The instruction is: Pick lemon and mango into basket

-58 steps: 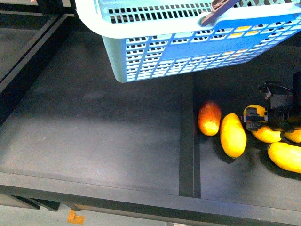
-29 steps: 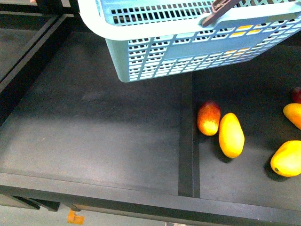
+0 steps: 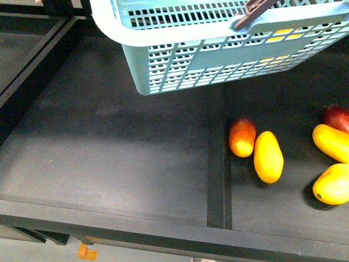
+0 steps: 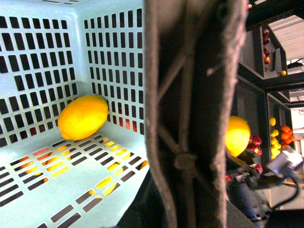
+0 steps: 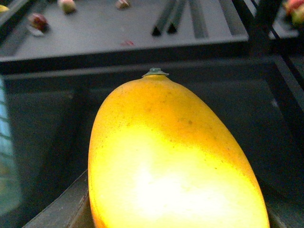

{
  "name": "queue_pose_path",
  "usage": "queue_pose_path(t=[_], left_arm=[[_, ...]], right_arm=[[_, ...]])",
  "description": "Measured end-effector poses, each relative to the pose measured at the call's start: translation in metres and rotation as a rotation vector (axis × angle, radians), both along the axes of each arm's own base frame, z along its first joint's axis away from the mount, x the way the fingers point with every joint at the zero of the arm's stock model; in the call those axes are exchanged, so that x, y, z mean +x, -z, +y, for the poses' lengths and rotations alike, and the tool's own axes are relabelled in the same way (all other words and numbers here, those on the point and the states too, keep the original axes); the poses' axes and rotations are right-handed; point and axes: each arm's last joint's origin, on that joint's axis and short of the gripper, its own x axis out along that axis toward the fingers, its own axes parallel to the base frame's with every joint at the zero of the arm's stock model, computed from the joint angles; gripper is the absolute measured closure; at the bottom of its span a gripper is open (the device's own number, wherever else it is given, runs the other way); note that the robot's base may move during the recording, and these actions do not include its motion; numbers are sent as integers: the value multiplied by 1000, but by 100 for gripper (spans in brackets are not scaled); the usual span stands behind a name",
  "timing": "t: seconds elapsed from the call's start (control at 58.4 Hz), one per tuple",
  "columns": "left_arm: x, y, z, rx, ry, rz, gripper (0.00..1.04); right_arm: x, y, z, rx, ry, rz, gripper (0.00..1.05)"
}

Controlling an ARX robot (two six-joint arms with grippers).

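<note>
The mango (image 5: 175, 161) filled the right wrist view. Its long axis ran straight away from the lens and its stem button faced the far side, with dark shelving behind it. The right claw (image 5: 175, 211) seemed clenched round the mango, though the fruit hid nearly all of its fingers.

The lemon (image 4: 83, 116) showed only in the left wrist view. It lay on its side on the lattice floor of the basket (image 4: 42, 52), close against the foot of a slotted wall near a corner, with its long axis level. The brown handle (image 4: 190, 114) stood right across that lens. The left claw did not show, so I cannot tell whether it was released or clenched. Past the handle there was a yellow fruit (image 4: 237, 135) above dark arm hardware.

The front view showed neither arm. There the basket hung tilted over the black shelf (image 3: 109, 153), its handle at the top edge, and yellow glinted through the slots on its right side. In the shelf's right compartment a red-and-orange mango (image 3: 242, 136) lay just beside a yellow mango (image 3: 268, 156), both roughly upright in the picture. Three more fruits (image 3: 332, 143) lay at the right edge.
</note>
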Motion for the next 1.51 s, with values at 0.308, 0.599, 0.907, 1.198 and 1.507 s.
queue_pose_path(t=[0.308, 0.599, 0.907, 1.198, 1.507], left_arm=[[0, 0, 0, 1, -2, 0, 100], [0, 0, 0, 0, -2, 0, 100], [1, 0, 1, 3, -7, -2, 100], [0, 1, 0, 2, -6, 2, 100], [-1, 1, -2, 3, 2, 1, 100]], right_arm=[[24, -8, 81, 21, -172, -130, 44], [60, -18, 131, 45, -261, -157, 44], [65, -20, 142, 27, -267, -151, 12], [30, -20, 94, 119, -118, -167, 9], [-78, 0, 73, -11, 83, -126, 60]])
